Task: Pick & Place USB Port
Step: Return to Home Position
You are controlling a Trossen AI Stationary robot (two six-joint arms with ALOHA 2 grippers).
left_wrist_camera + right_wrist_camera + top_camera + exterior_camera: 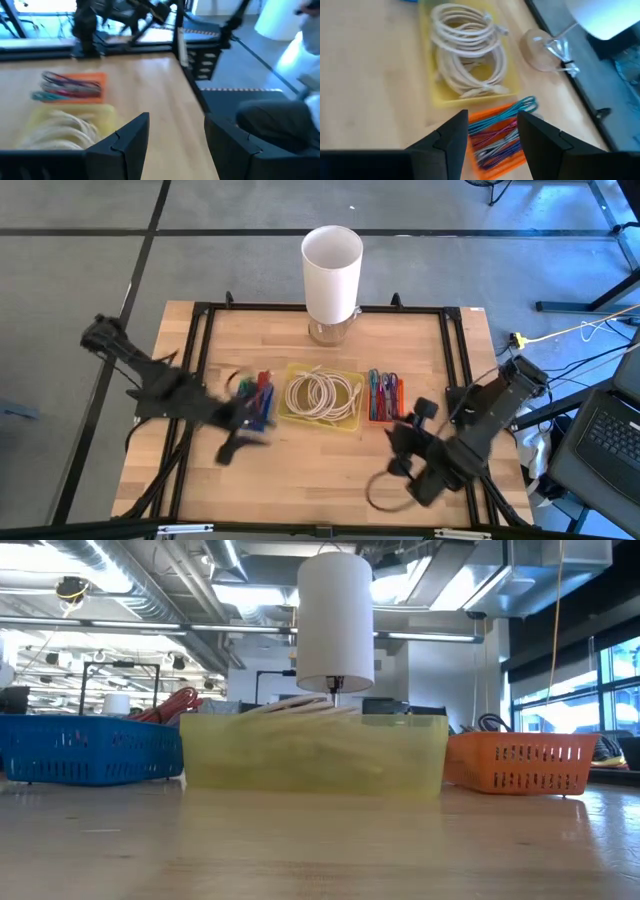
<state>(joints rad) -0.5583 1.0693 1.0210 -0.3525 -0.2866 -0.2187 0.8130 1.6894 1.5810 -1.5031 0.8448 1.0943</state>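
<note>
Pale cable coils (322, 394) lie in the yellow bin (350, 423), midway along the counter (300, 480) between blue bin (90, 750) and orange bin (384, 419). I judge them light, limp, springy: pinch across several loops. My left tool (176, 120) and right tool (492, 116) both gape empty, near those 2 outer bins.

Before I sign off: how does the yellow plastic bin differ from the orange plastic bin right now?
The yellow plastic bin holds coiled pale cables; the orange plastic bin holds mixed coloured cables. Seen from above, the yellow bin is wider, the orange one narrower. In the low view the yellow bin's walls are plain and translucent, the orange bin's slotted. Both sit on the wooden table.
</note>
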